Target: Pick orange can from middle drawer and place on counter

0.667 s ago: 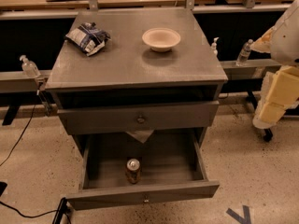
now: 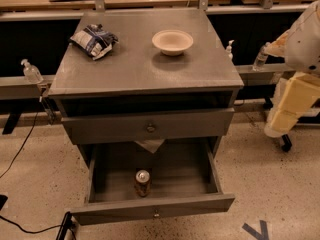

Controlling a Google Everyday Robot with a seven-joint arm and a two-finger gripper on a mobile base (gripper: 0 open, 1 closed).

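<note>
Overall level: dim, warm indoor light with a brownish cast.
Source: overhead; the tabletop (image 2: pixel 140 71) carries a dull sheen toward its back edge.
Shadows: a soft one lies under the bowl (image 2: pixel 172 41); the recess below the tabletop is near black; the middle drawer (image 2: pixel 155 211) is shaded along its back and sides.
Glare: a small highlight sits on the lid of the orange can (image 2: pixel 142 182).
Brightest: the arm (image 2: pixel 292 101) at the right edge, pale cream.
Claw: can be made out on that arm.
Focus: soft throughout; the print on the bag (image 2: pixel 94 40) is unreadable.
</note>
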